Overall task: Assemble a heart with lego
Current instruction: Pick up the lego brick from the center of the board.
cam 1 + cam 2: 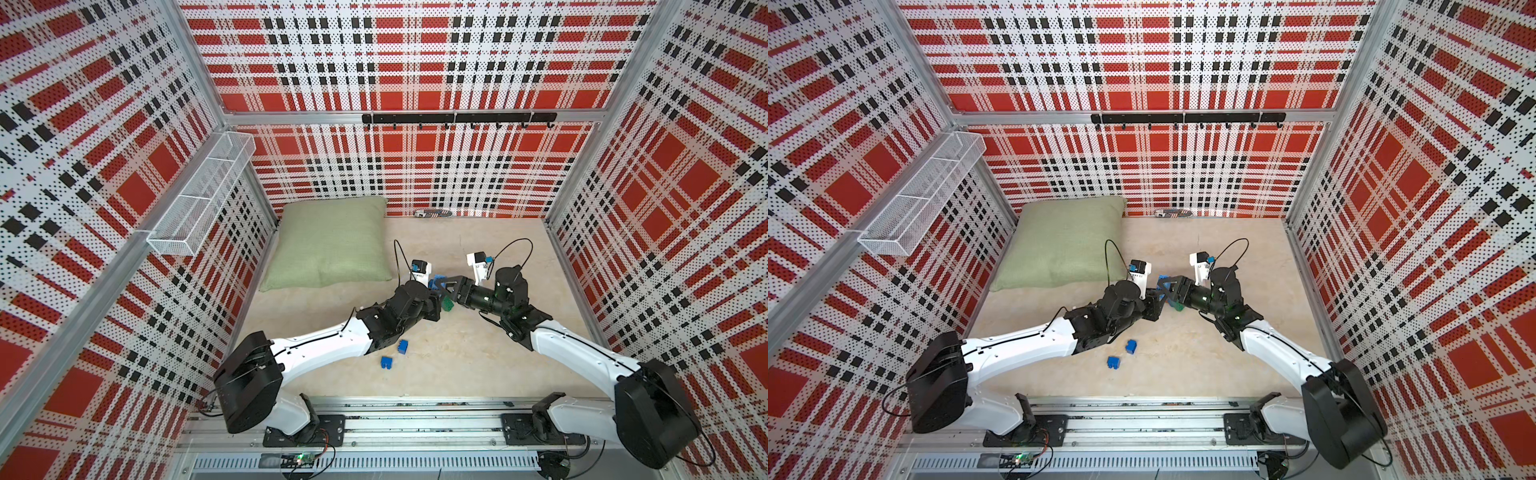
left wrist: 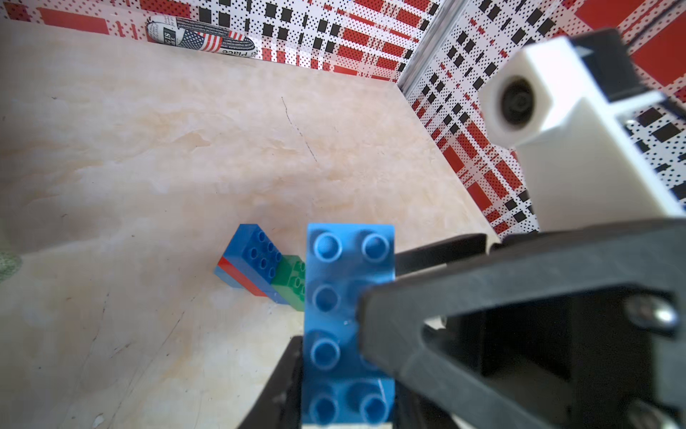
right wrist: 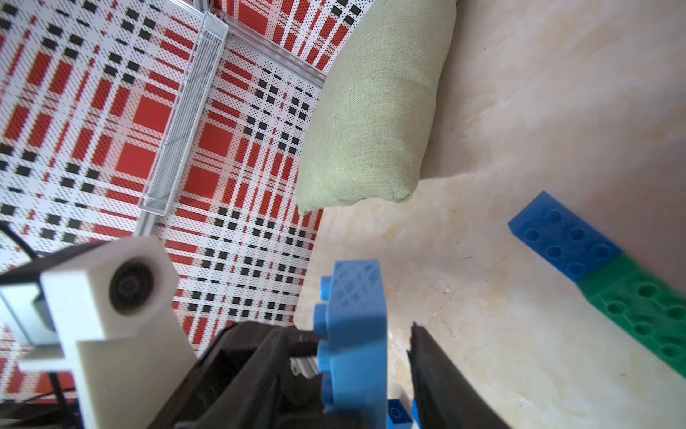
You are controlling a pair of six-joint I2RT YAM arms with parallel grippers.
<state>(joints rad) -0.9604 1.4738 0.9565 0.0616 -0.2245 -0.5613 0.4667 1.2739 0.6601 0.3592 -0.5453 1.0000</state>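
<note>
We see two robot arms meeting nose to nose above the middle of a pale tabletop, in what we judge to be a handover. The left gripper (image 2: 347,371) is clamped narrow on the near end of a light blue brick (image 2: 334,275). It holds the brick off the table so the free end sticks out for the other arm. The right gripper (image 3: 352,328) straddles that free end. One jaw sits by the studs, and a strip of table shows between the brick's far face and the other jaw, so we read it as not quite gripping. We judge that the pass lets the right arm take the brick at an angle better suited to pressing it on. The brick's long axis runs straight out along the left gripper's reach. Its studs face the left wrist camera, and from the right wrist, edge-on, they point sideways at a jaw. The heart (image 2: 260,265) lies on the table just beyond the grippers, only partly built: a dark blue brick over red and blue layers, with a green brick joined at one end. Its long axis runs blue end to green end, with the green end nearest the held brick. A loose dark blue brick (image 1: 402,346) and a second one (image 1: 386,361) lie nearer the arm bases. A green pillow (image 1: 332,245) rests at the far side, toward the left arm.
</note>
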